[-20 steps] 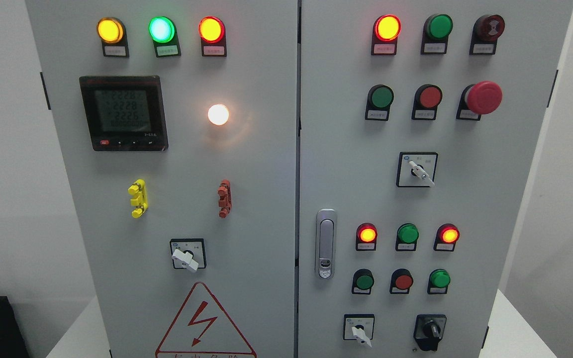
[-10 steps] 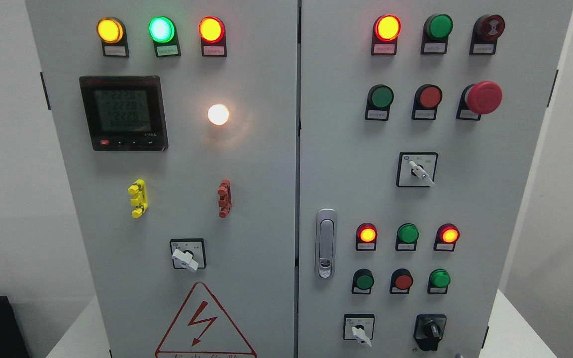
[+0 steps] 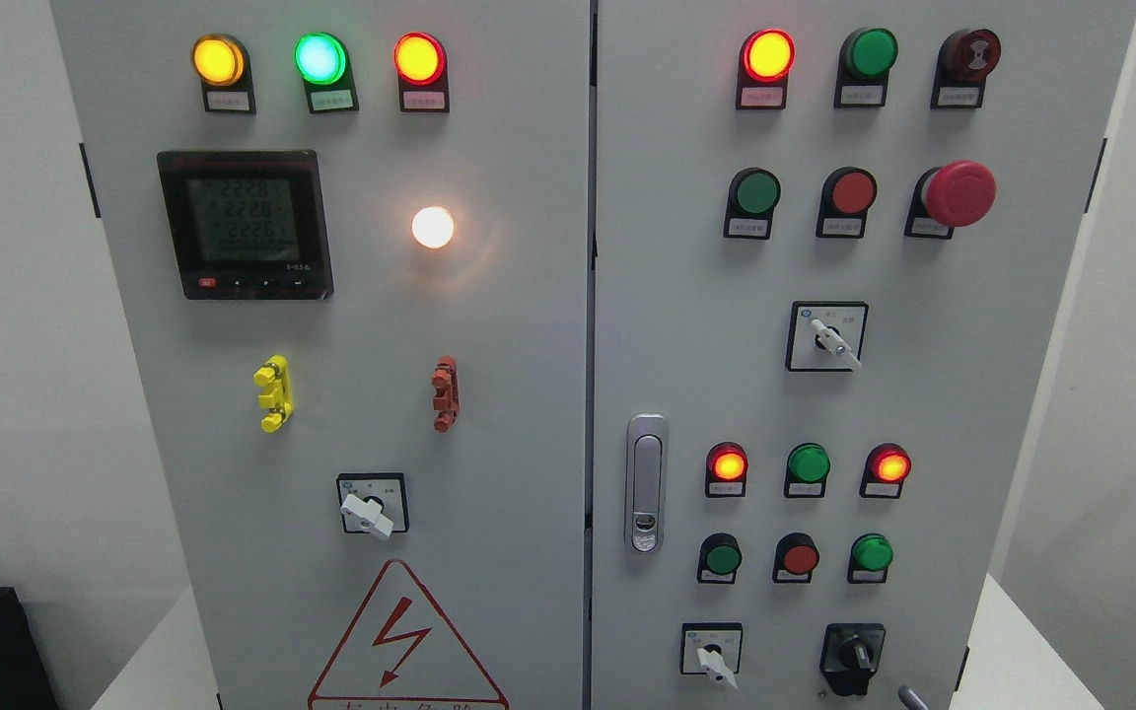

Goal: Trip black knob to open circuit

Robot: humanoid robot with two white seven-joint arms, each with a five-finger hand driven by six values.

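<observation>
Standing before the grey cabinet, I saw its two doors closed and no robot arm clearly in front of them. The black knob sat at the lower right corner of the right door, just right of a small white selector switch, and its pointer was turned a little toward the upper left. At the very bottom edge, just right of and below the black knob, a small grey tip showed; it was perhaps a finger of the right hand, but so little of it was visible that I could not tell if that hand was spread or curled, and it did not touch the knob. The left hand was nowhere to be seen. Above the knob there were two rows of small lamps and buttons, and the two red lamps in the upper row were glowing. A silver door handle stood upright near the seam between the doors. On the left door a digital meter showed lit digits, a white lamp shone beside it, and a red warning triangle with a lightning sign was at the bottom.
</observation>
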